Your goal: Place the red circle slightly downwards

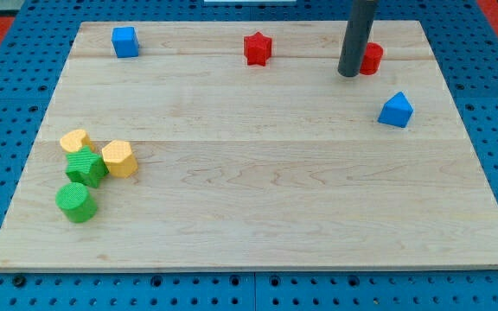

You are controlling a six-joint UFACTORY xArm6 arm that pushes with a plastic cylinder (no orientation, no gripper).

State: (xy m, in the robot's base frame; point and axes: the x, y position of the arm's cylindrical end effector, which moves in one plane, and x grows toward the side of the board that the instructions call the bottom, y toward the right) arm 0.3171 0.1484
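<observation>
The red circle (373, 58) sits near the view's top right of the wooden board (249, 199), partly hidden behind my rod. My tip (349, 73) rests on the board just left of and slightly below the red circle, touching or nearly touching it. A red star (257, 48) lies to the left along the top edge.
A blue cube (125, 41) is at the top left. A blue house-shaped block (396, 111) lies below right of the tip. At the left sit two yellow blocks (75, 141) (119, 159), a green star-like block (86, 166) and a green cylinder (77, 202).
</observation>
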